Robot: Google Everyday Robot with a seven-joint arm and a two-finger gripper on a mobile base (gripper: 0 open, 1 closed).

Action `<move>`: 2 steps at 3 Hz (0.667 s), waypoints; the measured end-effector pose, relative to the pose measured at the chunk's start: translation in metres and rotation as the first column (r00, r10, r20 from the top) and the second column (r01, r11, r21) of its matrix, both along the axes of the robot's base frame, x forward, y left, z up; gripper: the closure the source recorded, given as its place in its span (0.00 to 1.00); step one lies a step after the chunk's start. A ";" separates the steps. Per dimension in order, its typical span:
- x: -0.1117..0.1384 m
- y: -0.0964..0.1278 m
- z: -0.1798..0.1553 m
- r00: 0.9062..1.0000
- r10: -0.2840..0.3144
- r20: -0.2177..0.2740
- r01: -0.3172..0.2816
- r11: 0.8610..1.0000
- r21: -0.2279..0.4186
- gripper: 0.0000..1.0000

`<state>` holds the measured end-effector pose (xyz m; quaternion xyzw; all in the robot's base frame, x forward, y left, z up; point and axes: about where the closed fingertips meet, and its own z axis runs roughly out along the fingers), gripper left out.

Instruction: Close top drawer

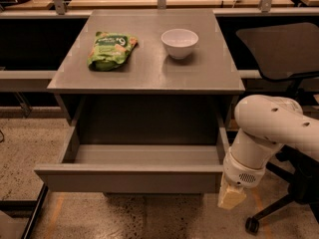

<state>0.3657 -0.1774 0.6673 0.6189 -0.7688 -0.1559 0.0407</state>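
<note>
Now the wide matte-grey metal top drawer (129,179) is seen pulled well out beneath the grey cabinet top (149,68). The cream-tipped gripper (231,198) is held low at its front right corner, perhaps touching; whether it is parted cannot be told.

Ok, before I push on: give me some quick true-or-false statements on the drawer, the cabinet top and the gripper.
1. The top drawer is pulled out. True.
2. The white bowl sits inside the drawer. False: it stands on the cabinet top.
3. The gripper is low, beside the right end of the drawer front. True.
4. The green snack bag lies right of the bowl in the camera view. False: it lies to the bowl's left, apart from it.
</note>
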 end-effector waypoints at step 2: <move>0.079 -0.018 0.023 0.980 0.047 0.193 -0.035 0.997 -0.066 1.00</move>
